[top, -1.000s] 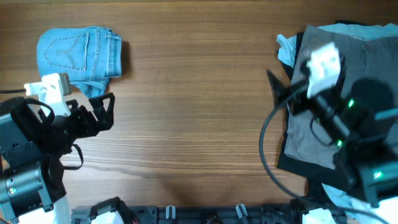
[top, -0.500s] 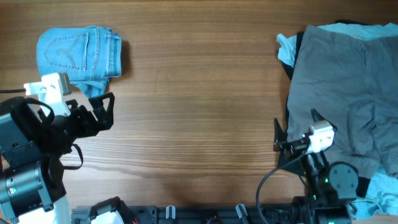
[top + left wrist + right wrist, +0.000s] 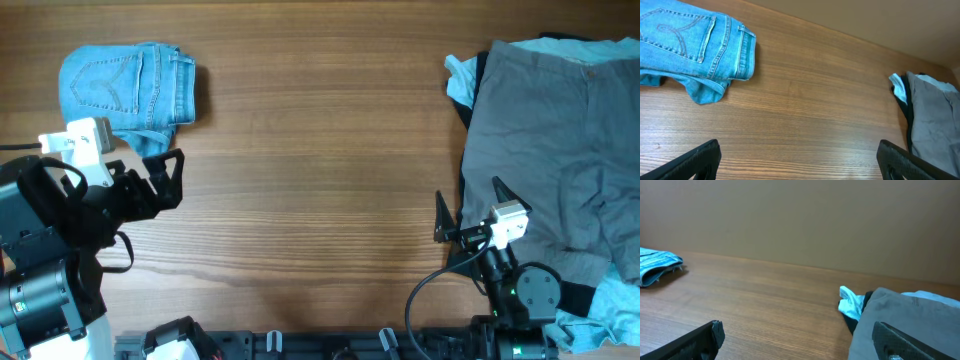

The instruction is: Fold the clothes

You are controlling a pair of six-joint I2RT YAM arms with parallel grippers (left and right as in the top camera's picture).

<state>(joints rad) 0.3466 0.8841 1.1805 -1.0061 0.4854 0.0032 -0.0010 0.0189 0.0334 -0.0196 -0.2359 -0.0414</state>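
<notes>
Folded light-blue denim jeans [image 3: 125,85] with a stitched back pocket lie at the far left; they also show in the left wrist view [image 3: 690,42] and the right wrist view [image 3: 657,265]. Grey shorts [image 3: 555,140] lie spread at the right on a black garment [image 3: 475,260] and a pale-blue one [image 3: 458,78]; the shorts also show in the wrist views [image 3: 935,120] [image 3: 900,325]. My left gripper [image 3: 168,175] is open and empty, just below the jeans. My right gripper [image 3: 470,210] is open and empty, at the shorts' lower left edge.
The wooden table [image 3: 320,150] spreads between the two piles. Black fixtures [image 3: 300,345] line the front edge. More pale-blue cloth [image 3: 615,305] bunches at the bottom right corner.
My right arm has pulled back from over the grey shorts to their left edge, uncovering them. The left arm and the jeans have not moved.
</notes>
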